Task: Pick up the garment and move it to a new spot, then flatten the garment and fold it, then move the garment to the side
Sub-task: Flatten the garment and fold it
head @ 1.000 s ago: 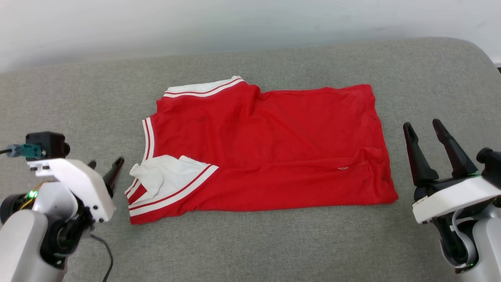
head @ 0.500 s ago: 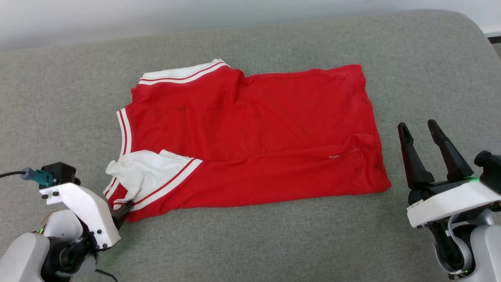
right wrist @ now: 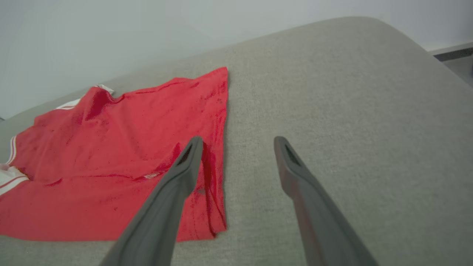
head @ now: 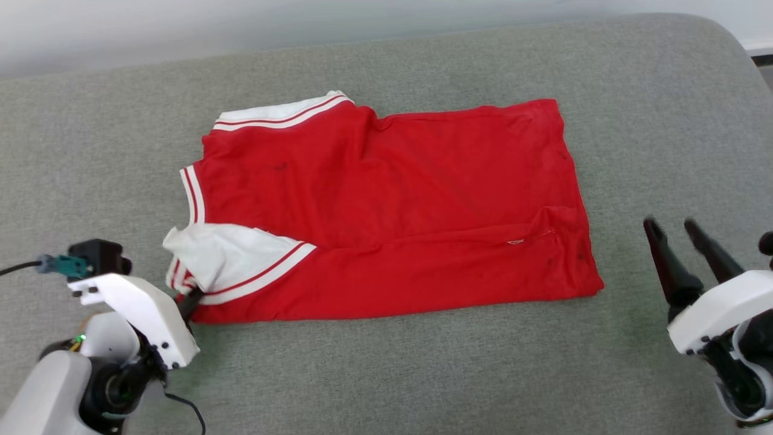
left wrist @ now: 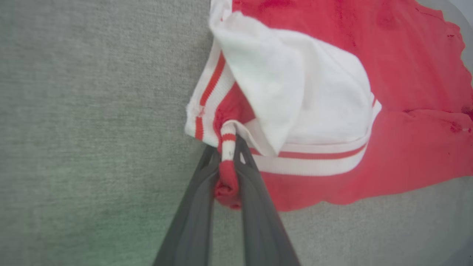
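The red garment (head: 386, 205) lies folded and spread on the grey cushion, its plain red side up; the print is hidden. A white sleeve (head: 223, 260) with striped trim is folded over its near left corner. My left gripper (head: 192, 298) is shut on that corner; in the left wrist view a bunch of red and striped cloth (left wrist: 227, 173) is pinched between the dark fingers (left wrist: 199, 207) of the left gripper (left wrist: 228, 147). My right gripper (head: 671, 226) stands open to the right of the garment's hem, apart from it. In the right wrist view the right gripper (right wrist: 238, 142) is above the cushion beside the hem (right wrist: 218, 155).
The grey cushion (head: 423, 374) stretches wide around the garment, with a rounded corner at the far right (head: 712, 36). A pale wall (head: 302, 18) runs along the back. A black cable (head: 187, 411) hangs by my left arm.
My left gripper has closed on the garment's near left corner. My right gripper has drawn back to the right and lower in the head view.
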